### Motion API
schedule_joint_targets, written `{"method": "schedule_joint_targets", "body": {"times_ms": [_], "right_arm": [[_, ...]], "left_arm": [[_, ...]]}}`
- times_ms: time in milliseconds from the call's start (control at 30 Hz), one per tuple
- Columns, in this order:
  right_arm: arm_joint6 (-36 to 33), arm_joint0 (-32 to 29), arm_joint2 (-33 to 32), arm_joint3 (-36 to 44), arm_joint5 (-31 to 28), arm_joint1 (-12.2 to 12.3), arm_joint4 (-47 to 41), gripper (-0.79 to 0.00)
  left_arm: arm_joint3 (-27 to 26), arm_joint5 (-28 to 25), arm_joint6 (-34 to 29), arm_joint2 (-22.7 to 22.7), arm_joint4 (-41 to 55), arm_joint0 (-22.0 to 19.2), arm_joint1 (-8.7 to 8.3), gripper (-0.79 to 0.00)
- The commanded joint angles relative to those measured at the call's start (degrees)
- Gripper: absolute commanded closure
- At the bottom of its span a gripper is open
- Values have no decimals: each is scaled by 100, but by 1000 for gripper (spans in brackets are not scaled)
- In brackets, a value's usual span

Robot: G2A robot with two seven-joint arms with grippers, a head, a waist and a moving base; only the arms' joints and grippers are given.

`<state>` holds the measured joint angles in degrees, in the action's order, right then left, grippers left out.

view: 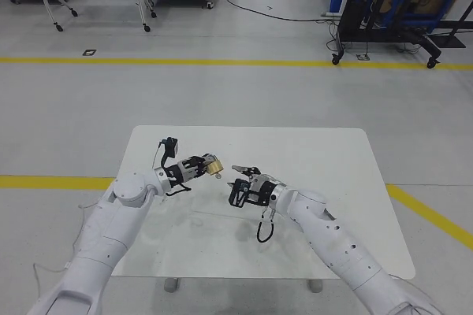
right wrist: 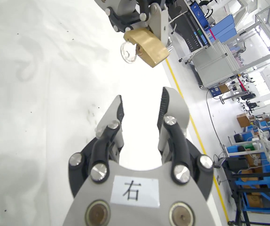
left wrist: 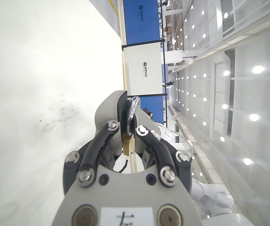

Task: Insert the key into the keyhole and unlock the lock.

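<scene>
Now left jaws clamped on lock [right wrist: 149,45], key [right wrist: 128,52] in keyhole [right wrist: 138,50]; right jaws apart, near key, over table [view: 331,157] middle.

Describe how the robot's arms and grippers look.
The left arm and right arm have smooth white shells, with thin black cables looped at the wrists. The left gripper and right gripper are alike: pale grey base, black linkages with silver screws, grey fingers with black ribbed pads. Each base bears a white label with one black character.

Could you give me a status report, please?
Left gripper shut on brass padlock. Silver key seated in the padlock. Right gripper open, empty, facing key. Nothing between.
</scene>
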<state>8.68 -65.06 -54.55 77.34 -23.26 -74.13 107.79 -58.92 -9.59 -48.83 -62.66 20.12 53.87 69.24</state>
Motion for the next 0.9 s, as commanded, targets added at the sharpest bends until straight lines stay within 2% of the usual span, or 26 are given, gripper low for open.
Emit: {"method": "schedule_joint_targets", "body": {"times_ms": [0,133,167,200,233,267,300,333,400,867], "right_arm": [[8,0,0,3,0,0,-211,-785],[117,-58,-39,80,124,-6,-361,-782],[247,-141,-75,149,284,-9,-469,-610],[392,-229,-103,212,482,-12,-546,-508],[543,-320,-118,259,693,-21,-635,-446],[675,-394,-114,297,895,-31,-684,-523],[783,-452,-94,324,1082,-45,-715,-422],[885,-504,-55,349,1245,-64,-771,-357],[976,-529,59,347,1419,-106,-826,-268],[862,-161,633,-229,2207,-409,-967,-228]], "left_arm": [[-4,27,52,1,15,2,7,0],[-65,-126,358,-40,49,46,25,0],[-85,-196,470,-62,64,66,30,0],[-105,-244,556,-77,79,88,34,0],[-118,-279,657,-103,116,107,39,0],[-136,-303,745,-123,183,134,46,0],[-155,-311,792,-131,223,151,53,0],[-175,-357,860,-139,208,162,56,0],[-217,-424,953,-145,204,199,65,0],[-376,-521,1008,-265,150,332,64,0]]}}
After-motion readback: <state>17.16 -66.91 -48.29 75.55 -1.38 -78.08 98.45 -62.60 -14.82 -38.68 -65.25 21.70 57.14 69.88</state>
